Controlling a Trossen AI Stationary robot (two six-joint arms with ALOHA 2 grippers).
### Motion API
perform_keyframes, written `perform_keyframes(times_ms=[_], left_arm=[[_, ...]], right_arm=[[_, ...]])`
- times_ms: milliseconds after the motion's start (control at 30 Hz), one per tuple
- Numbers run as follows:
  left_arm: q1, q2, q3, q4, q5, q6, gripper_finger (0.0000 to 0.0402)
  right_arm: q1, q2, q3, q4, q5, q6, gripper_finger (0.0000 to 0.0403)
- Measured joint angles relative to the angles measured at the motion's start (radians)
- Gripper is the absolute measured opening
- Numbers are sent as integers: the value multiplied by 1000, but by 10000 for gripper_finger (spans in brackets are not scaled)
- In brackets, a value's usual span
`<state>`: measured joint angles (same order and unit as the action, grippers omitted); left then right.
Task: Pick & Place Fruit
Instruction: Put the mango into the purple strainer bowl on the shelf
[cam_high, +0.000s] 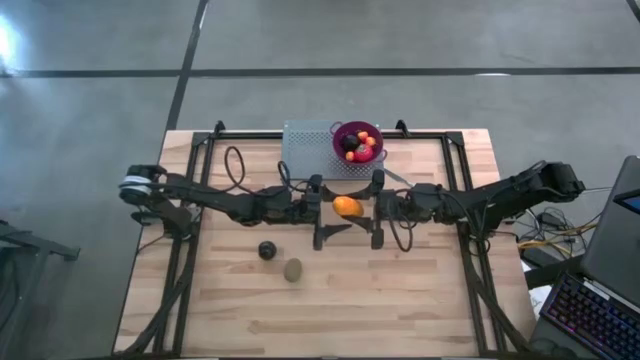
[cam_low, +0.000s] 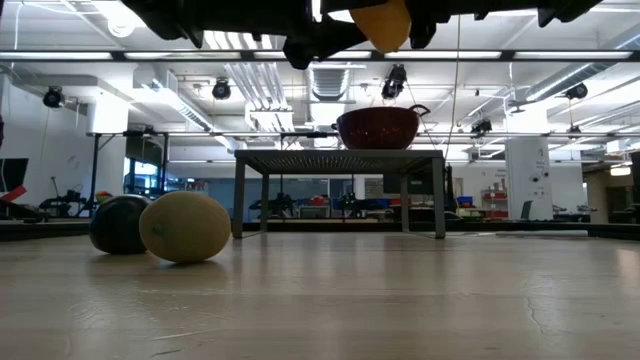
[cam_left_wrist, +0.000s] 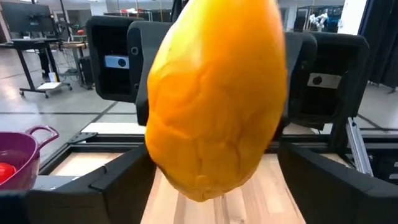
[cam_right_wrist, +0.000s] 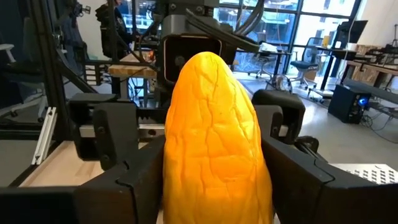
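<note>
Fruit handover above mid-table. An elongated orange fruit (cam_high: 347, 207), waxy and faintly creased, hangs between the two grippers, clear of the pale wooden plank table (cam_high: 420, 300). The right gripper (cam_right_wrist: 214, 180) clamps it between its dark angular fingers; the left gripper (cam_high: 322, 210) stands spread, its fingers flanking the fruit apart from its skin. A near-black round fruit (cam_high: 266, 250) and a matte brown-green oval fruit (cam_high: 292, 270) lie side by side on the table. A dark fruit, a red fruit and small orange ones fill the purple bowl (cam_high: 357, 141) on a perforated grey metal stand (cam_high: 305, 150).
</note>
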<state>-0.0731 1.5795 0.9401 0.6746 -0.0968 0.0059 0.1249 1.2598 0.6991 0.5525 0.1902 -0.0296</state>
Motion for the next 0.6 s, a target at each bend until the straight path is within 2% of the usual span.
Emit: perform_keyframes(times_ms=[167, 400, 600], left_arm=[[1, -64, 0, -140, -9, 19, 343], [1, -213, 0, -433, -76, 18, 342], [0, -296, -3, -726, -208, -103, 341]], right_arm=[[0, -10, 0, -7, -1, -2, 223], [0, -48, 0, -70, -2, 1, 231], [0, -61, 0, -90, -3, 27, 226]])
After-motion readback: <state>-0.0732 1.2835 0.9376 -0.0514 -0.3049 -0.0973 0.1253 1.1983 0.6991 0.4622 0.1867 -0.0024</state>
